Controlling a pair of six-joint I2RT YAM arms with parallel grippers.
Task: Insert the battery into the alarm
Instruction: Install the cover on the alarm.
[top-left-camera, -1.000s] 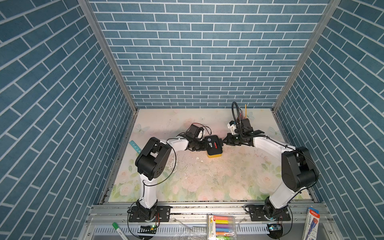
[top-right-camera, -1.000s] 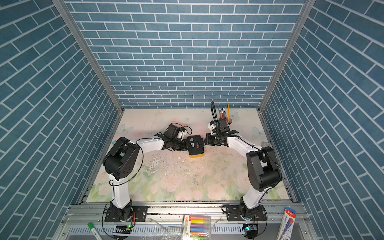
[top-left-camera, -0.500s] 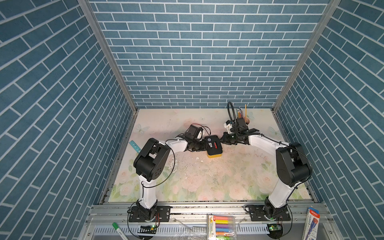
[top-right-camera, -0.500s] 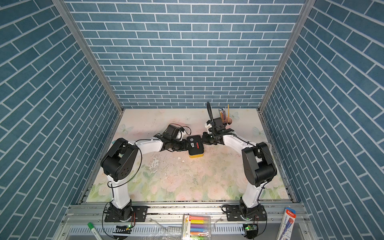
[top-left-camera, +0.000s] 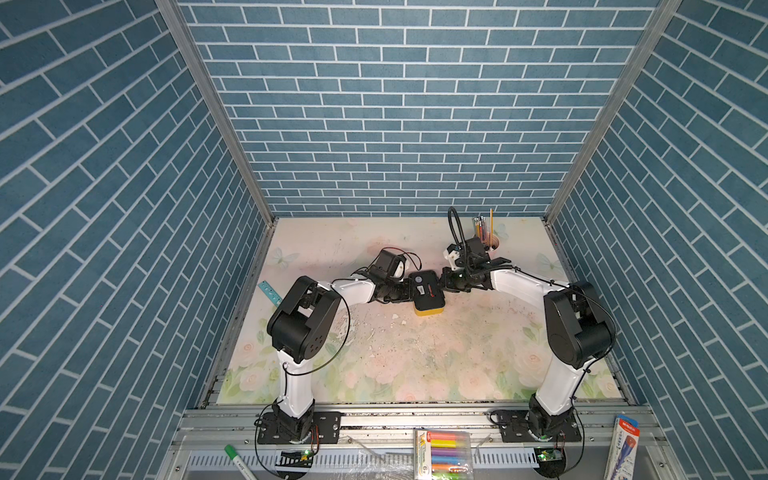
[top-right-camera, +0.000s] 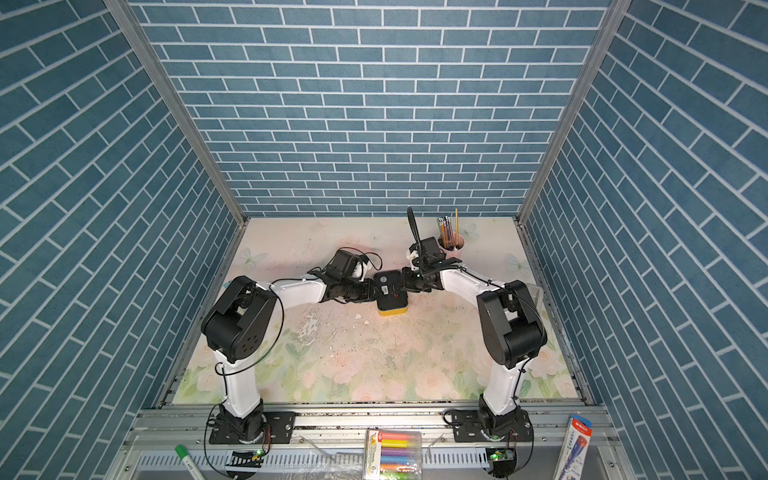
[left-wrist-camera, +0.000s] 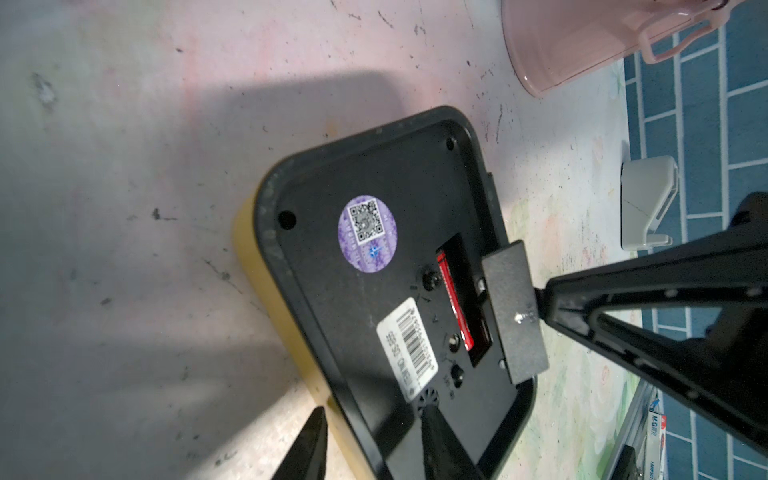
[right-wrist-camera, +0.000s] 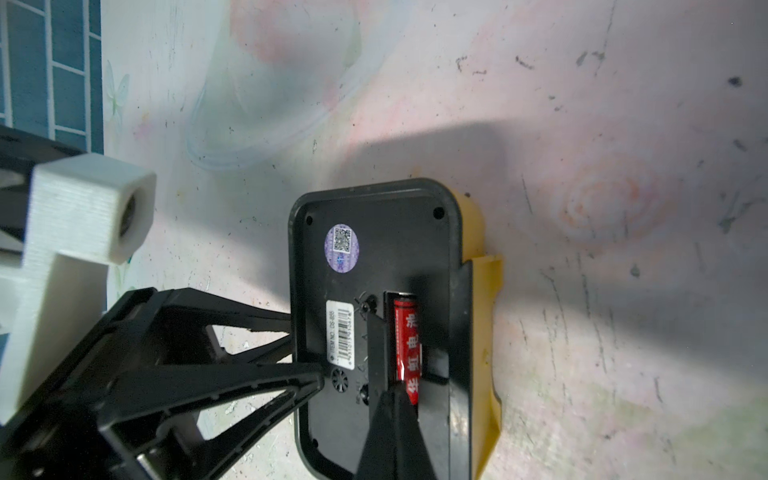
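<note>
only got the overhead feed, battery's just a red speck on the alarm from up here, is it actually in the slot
Observer: Yes. The right wrist view shows the battery lying lengthwise inside the compartment in the black back of the alarm, which faces up.
Operator: ok and the right gripper, it's just a black blob next to the alarm for me
Observer: The right gripper is shut, with its tip holding the battery cover above the alarm, beside the slot.
</note>
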